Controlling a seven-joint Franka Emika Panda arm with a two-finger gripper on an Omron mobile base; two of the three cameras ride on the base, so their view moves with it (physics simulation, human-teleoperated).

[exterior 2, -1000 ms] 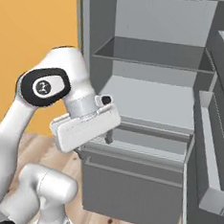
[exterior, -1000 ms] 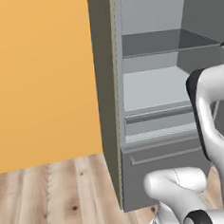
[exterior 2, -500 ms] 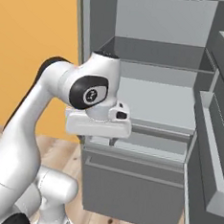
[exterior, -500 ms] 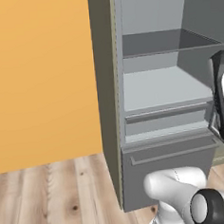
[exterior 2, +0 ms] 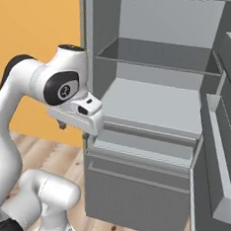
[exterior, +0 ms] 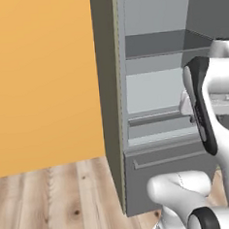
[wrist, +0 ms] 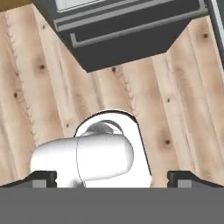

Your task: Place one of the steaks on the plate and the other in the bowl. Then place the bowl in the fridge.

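Observation:
The fridge stands open in front of me, a tall grey cabinet with pale shelves and a closed lower drawer. Its shelves hold nothing that I can see. My gripper hangs just left of the fridge's middle shelf, pointing down at the floor. In the hand view the gripper is open, its fingertips wide apart with nothing between them, and the fridge drawer lies at the top of the picture. The steaks, the plate and the bowl are out of view.
An orange wall stands left of the fridge. The open fridge door with its racks juts out on the right. Wooden floor lies below, with my own base directly under the hand.
The arm has swung, and the hand has drawn back leftward from the fridge front and turned down toward the floor. The jaws have stayed open.

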